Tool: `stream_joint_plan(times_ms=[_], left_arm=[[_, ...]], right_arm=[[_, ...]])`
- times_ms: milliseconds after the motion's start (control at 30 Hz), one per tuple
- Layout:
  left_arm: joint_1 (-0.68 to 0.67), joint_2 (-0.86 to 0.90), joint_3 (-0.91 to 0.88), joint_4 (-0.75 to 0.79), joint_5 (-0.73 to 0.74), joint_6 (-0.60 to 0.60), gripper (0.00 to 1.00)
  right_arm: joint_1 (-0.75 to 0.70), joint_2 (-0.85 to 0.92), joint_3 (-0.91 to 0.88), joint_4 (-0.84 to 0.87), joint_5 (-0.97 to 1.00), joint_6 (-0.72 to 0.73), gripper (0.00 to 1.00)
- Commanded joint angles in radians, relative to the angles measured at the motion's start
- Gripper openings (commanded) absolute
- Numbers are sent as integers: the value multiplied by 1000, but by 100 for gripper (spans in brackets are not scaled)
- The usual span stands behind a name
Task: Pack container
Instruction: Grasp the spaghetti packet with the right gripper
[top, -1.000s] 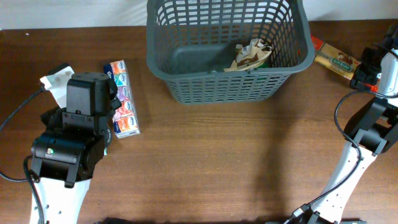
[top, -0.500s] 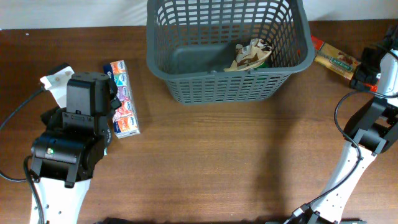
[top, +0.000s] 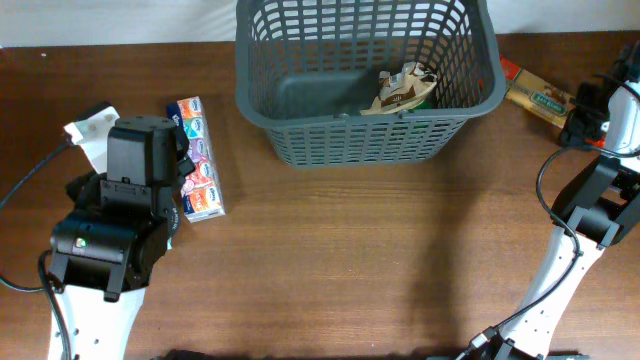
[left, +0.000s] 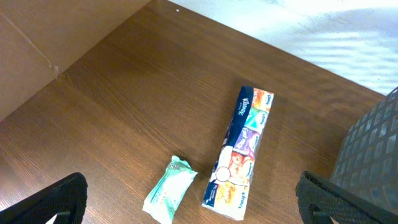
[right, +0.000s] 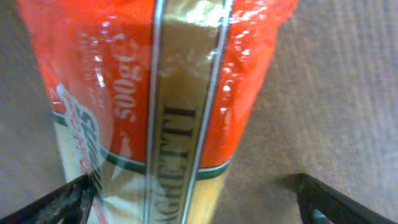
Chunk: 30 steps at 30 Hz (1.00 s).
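Note:
The container (top: 262, 105), a large dark grey slotted basket, stands at the table's back middle with a brown snack packet (top: 402, 87) inside. Its corner shows in the left wrist view (left: 373, 149). A spaghetti packet (top: 533, 92), orange and yellow, lies right of the container. My right gripper (top: 582, 122) is open, low over the packet's near end; the packet (right: 155, 106) fills the right wrist view between the fingers (right: 193, 205). My left gripper (left: 193, 205) is open and empty above a Kleenex tissue multipack (left: 241, 152) and a green tissue pouch (left: 169, 196).
The tissue multipack (top: 195, 158) lies left of the container beside my left arm (top: 125, 200). A white camera mount sits on that arm. A cardboard wall (left: 37, 50) edges the table at far left.
My right gripper has shifted slightly toward the spaghetti packet. The left arm and the other things have not moved.

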Motion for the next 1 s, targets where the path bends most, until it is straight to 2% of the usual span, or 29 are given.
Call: stream_joint_plan(times_ms=[0,100,167,300,400,533,600,633,867,967], left_arm=[[6,-3,11,2,4,12,99],[6,-3,11,2,4,12,99],[6,-3,11,2,4,12,100],[6,-3,11,2,4,12,99],[6,-3,11,2,4,12,100],[6,-3,11,2,4,12,99],[6,-3,11,2,4,12,99],[6,-3,11,2,4,12,99],[6,-3,11,2,4,12,99],[6,-3,11,2,4,12,99]], right_arm=[[-2,41,-3,-31,-27,10,76],[-2,41,-3,-29,-60,22,70],[-2,41,-3,-34,-74,33,57],[-3,41,-3,-68,-94,60,45],[-2,41,-3,-95,-93,59,31],[-2,41,-3,-130,-93,58,27],[-2,41,-3,-159,-92,59,17],[-3,41,-3,-188,-92,58,5],[-16,41,-3,-341,-88,52,4],[-25,40,-2,-387,-46,-10,4]])
